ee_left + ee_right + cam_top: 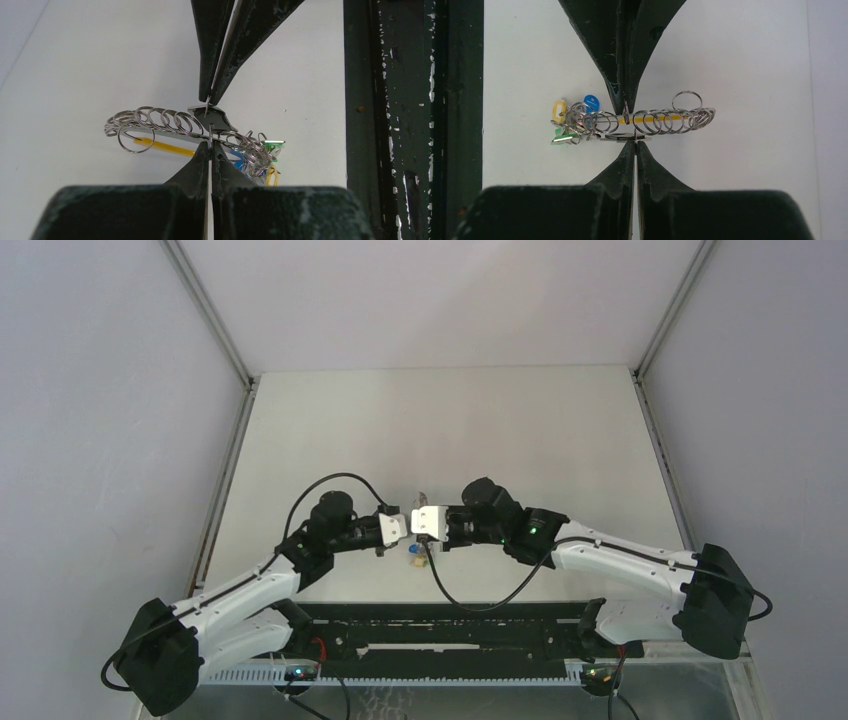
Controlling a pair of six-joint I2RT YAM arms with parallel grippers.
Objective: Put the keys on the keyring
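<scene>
Both pairs of fingers grip one bunch over the white surface (pixel 450 430).
Top view: the left arm (pixel 250 590) and right arm (pixel 620 562) meet tip to tip, with coloured tags (pixel 415 557) just nearside of the tips. Left wrist view: the left fingers (pixel 196 167) are clenched on a wire loop of the silvery metal keyring (pixel 150 120) with its yellow band. Opposite them, the right fingers (pixel 212 50) pinch the small loop of a dark flat piece, apparently the key (pixel 210 117), between both tips. Right wrist view: the tags hang left of the tips.
</scene>
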